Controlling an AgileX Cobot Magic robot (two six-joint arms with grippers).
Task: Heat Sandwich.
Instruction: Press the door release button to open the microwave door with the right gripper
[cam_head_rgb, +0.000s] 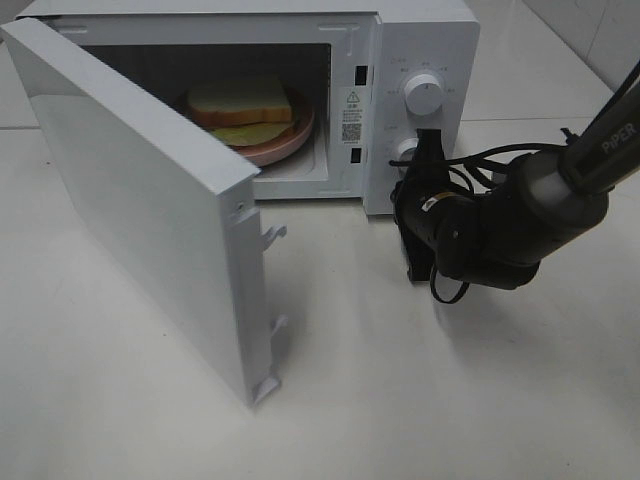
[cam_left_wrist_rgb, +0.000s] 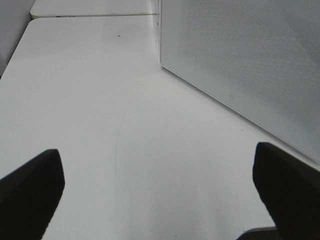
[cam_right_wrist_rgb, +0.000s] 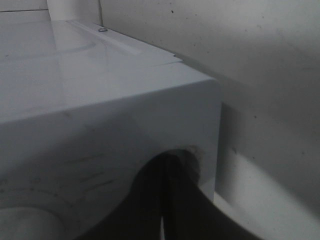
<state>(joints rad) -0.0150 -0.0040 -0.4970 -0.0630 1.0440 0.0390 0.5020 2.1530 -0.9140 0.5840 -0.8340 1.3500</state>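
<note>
The sandwich (cam_head_rgb: 240, 105), tan bread slices over a green-yellow filling, is seen lying on a round pink plate (cam_head_rgb: 290, 140) inside the cavity of the boxy white microwave oven (cam_head_rgb: 420, 40), so the loading is judged done. The oven's white hinged door (cam_head_rgb: 150, 200) is swung wide and the cavity is left exposed; heating cannot be expected until it is shut.

The right claw (cam_head_rgb: 428, 140) is pressed fully together with nothing between its fingers. It is set against the control panel at the lower white dial (cam_head_rgb: 403, 150), though whether the dial is actually touched cannot be told. A closed tip is judged suited to nudging rather than gripping.

The left claw (cam_left_wrist_rgb: 157, 152) is spread wide and empty, held low over the white table (cam_left_wrist_rgb: 100, 75) beside a finely dotted white panel (cam_left_wrist_rgb: 240, 60) of the oven. Whether that panel is the door or a side wall cannot be told. The claw is presumably kept there clear of the work, or ready to push.
</note>
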